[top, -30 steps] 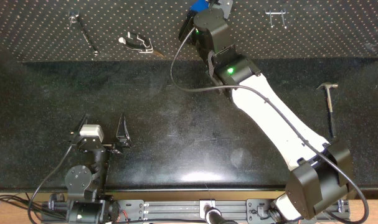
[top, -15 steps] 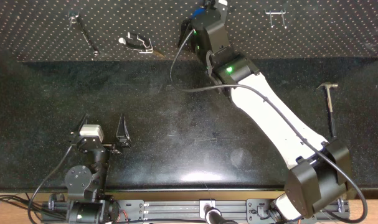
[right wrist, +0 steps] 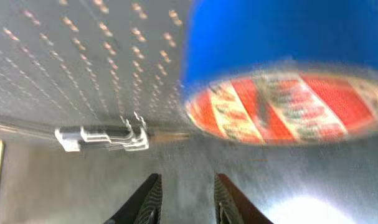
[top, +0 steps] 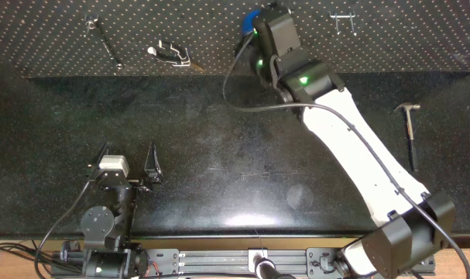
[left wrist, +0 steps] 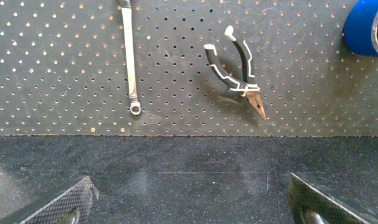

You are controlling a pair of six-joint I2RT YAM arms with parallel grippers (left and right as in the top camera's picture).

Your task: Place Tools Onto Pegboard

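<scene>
A blue tape roll with a red inner label is up against the pegboard, also seen from the left wrist view. My right gripper is just right of it; its fingers stand a narrow gap apart with nothing between them. A wrench and black-and-white pliers hang on the board. A hammer lies on the table at the right. My left gripper rests open near the front left, empty.
A double metal hook sticks out of the pegboard, right of the tape. The black table stretches between the board and the arm bases.
My right arm has pulled back a little from the pegboard, and the blue tape roll now shows at the gripper's left side. The left arm has not moved.
</scene>
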